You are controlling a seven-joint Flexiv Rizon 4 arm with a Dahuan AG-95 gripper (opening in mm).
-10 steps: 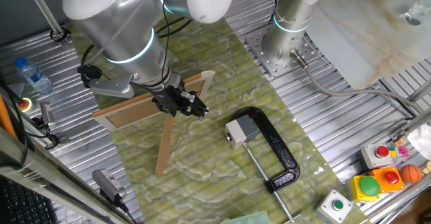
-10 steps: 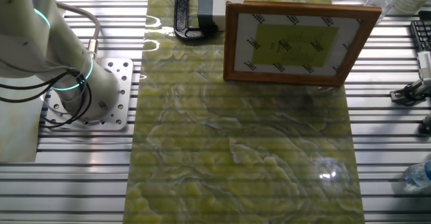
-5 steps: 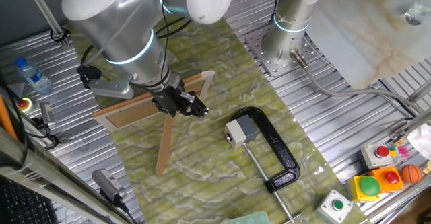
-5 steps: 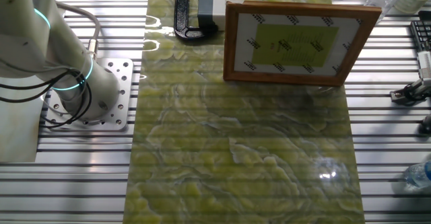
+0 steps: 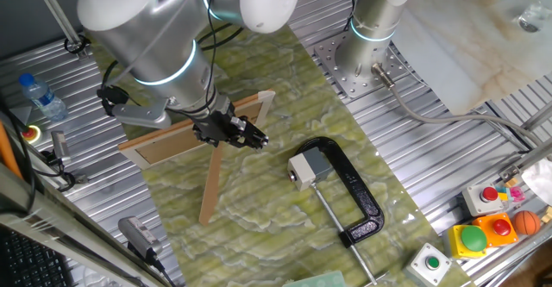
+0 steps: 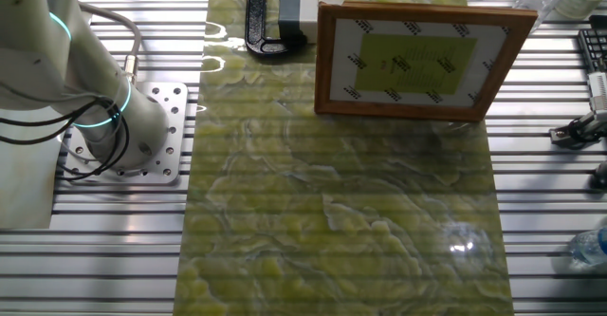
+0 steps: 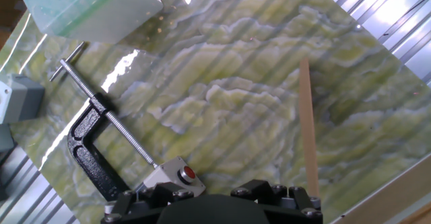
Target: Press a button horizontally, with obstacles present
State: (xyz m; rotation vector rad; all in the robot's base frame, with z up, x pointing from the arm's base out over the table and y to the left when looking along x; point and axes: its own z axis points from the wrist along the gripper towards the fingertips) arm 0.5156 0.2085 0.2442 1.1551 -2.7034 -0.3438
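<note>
Button [image 5: 303, 170] not yet pressed: claw [image 5: 255, 139], open and empty, hovers at its ten o'clock beside the frame [image 5: 194, 132].

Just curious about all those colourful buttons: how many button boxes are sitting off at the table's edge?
4: red-button box, green one, orange one, white box with green button, clustered together. Others may be hidden.

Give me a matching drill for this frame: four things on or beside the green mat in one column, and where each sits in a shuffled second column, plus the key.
Things:
1. button box
2. wooden frame
3. black C-clamp
4. water bottle

Places:
A. on the metal table, off the mat's corner
B. lying flat on the mat, jaw around the box
C. held inside the clamp's jaw
D. propped upright on a strut, under the gripper

Pairs: 1-C, 2-D, 3-B, 4-A
</note>
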